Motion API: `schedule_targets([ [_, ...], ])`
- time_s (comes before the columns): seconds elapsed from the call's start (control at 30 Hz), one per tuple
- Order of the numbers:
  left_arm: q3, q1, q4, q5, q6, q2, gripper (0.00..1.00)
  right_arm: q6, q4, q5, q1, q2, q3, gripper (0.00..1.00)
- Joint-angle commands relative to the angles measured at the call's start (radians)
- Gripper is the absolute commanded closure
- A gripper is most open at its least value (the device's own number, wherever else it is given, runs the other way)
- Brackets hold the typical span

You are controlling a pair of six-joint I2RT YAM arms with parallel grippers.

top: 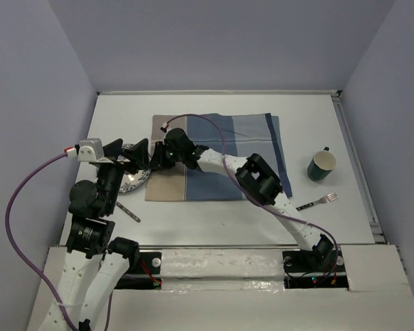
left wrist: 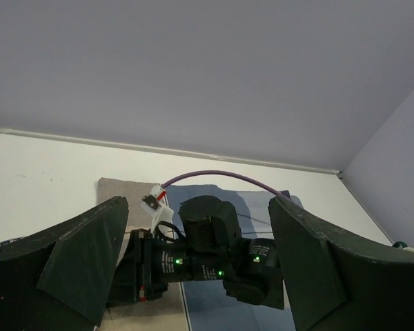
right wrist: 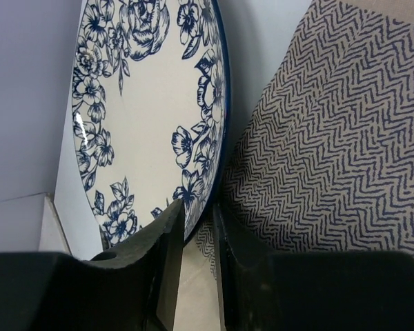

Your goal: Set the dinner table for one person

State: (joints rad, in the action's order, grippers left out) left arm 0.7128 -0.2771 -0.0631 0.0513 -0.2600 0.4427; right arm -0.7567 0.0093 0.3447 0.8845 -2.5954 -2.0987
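Note:
A white plate with blue flowers lies at the left edge of the blue-and-tan placemat on the white dinner table. My right gripper is part open around the plate's rim, one finger over its face and the other against its outer edge by the cloth. From above, the plate is mostly hidden under both wrists, with the right gripper reaching left across the placemat. My left gripper stands wide open and empty just left of it, facing the right arm's wrist.
A dark green mug stands right of the placemat, with a fork in front of it. A dark-handled utensil lies near the left arm. Grey walls close in the table on three sides.

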Motion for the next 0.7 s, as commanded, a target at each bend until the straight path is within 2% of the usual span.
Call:
schedule_targets([
  [0.0, -0.007, 0.012, -0.05, -0.028, 0.002, -0.007, 0.06, -0.07, 0.113, 0.051, 0.008, -0.023, -0.029, 0.67],
  [0.1, -0.009, 0.013, -0.052, -0.031, 0.002, -0.007, 0.06, -0.124, 0.144, 0.076, 0.008, -0.041, -0.032, 0.66],
  [0.23, -0.009, 0.015, -0.052, -0.031, 0.001, -0.009, 0.06, -0.161, 0.167, 0.083, 0.008, -0.052, -0.035, 0.7],
  [0.3, -0.009, 0.016, -0.052, -0.031, 0.001, -0.007, 0.06, -0.171, 0.17, 0.077, 0.008, -0.052, -0.037, 0.74],
  [0.33, -0.01, 0.018, -0.052, -0.031, 0.001, -0.007, 0.06, -0.188, 0.176, 0.074, 0.008, -0.052, -0.038, 0.83],
  [0.43, -0.01, 0.018, -0.052, -0.033, 0.001, -0.007, 0.06, -0.222, 0.187, 0.062, 0.008, -0.054, -0.04, 0.91],
  [0.5, -0.01, 0.016, -0.052, -0.034, 0.001, -0.009, 0.06, -0.242, 0.202, 0.062, 0.008, -0.052, -0.035, 1.0],
  [0.67, -0.012, 0.019, -0.053, -0.034, 0.001, -0.007, 0.06, -0.306, 0.316, 0.056, 0.008, -0.011, 0.042, 1.0],
])
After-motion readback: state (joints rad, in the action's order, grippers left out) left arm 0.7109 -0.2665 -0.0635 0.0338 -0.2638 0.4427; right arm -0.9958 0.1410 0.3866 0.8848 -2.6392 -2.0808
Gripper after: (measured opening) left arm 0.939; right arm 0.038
